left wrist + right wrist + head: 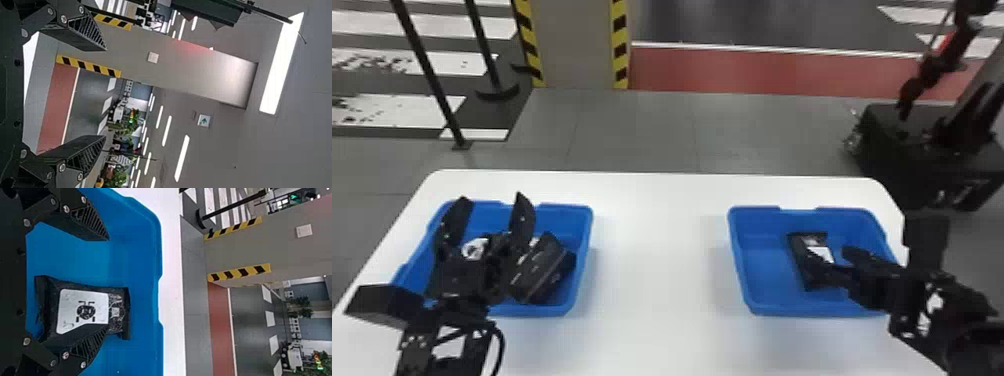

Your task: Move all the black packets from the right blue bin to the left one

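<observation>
Wide left claw [492,198], wide ribbed right claw [824,253] at crinkled black packet [50,301] (white label [70,309]) in blue bin [739,260]

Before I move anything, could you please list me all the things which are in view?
table: 1, white, centre
left bin: 1, blue, table's left
right bin: 1, blue, table's right
packet: 1, black, white label, right bin
packets: black, left bin, count unclear
pillar: 1, grey, behind
posts: 2, black, back left
machine: 1, black, back right
ceiling lights: several, white, overhead
left gripper: 1, black, over left bin
right gripper: 1, black, over right bin
</observation>
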{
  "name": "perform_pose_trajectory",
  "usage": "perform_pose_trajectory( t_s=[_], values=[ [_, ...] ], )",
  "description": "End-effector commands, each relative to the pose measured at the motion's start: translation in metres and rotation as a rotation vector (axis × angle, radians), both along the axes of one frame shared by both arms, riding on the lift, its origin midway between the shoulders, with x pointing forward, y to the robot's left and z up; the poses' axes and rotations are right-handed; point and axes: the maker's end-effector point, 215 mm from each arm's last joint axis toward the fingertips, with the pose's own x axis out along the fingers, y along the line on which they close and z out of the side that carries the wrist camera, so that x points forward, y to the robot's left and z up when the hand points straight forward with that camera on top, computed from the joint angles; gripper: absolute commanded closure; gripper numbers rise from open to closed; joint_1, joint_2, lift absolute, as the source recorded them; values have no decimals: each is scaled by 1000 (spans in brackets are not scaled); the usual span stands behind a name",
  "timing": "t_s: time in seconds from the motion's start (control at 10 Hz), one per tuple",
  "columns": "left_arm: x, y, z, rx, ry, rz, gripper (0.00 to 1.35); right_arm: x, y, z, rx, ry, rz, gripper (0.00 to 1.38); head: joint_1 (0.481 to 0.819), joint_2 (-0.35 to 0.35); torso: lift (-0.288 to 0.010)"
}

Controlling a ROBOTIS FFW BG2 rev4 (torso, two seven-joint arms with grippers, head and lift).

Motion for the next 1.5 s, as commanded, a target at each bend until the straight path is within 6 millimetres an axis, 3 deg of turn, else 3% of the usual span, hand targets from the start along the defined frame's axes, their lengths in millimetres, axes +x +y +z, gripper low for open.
perform_pose_trajectory(
  t_s=[0.0, 0.4, 0.6, 0.7, 1.0, 1.1, 1.3, 1.4],
  values=[
    [1, -1, -5, -3, 17, -4, 249, -8, -6, -17, -7, 41, -17, 257, 695, -49, -110],
    [7, -8, -18, -19, 62, -36, 249, -16, -30, -41, -41, 100, -68, 257, 695, -78, -110],
    [7, -8, -19, -18, 66, -39, 248, -5, -43, -47, -66, 115, -92, 257, 695, -92, -110],
    [7, -8, -20, -19, 70, -40, 248, 4, -45, -42, -70, 101, -95, 257, 695, -99, -110],
    [7, -8, -16, -9, 56, -40, 248, 20, -48, -52, -47, 111, -113, 263, 695, -109, -110],
    [6, -8, -17, -8, 59, -38, 248, 17, -48, -62, -34, 136, -117, 348, 695, -109, -110],
    [4, -6, -19, -7, 61, -36, 248, 10, -45, -74, -27, 174, -111, 1171, 695, -107, -110],
    [5, -6, -17, -6, 56, -37, 248, 12, -43, -68, -25, 157, -110, 1285, 695, -105, -110]
  ],
)
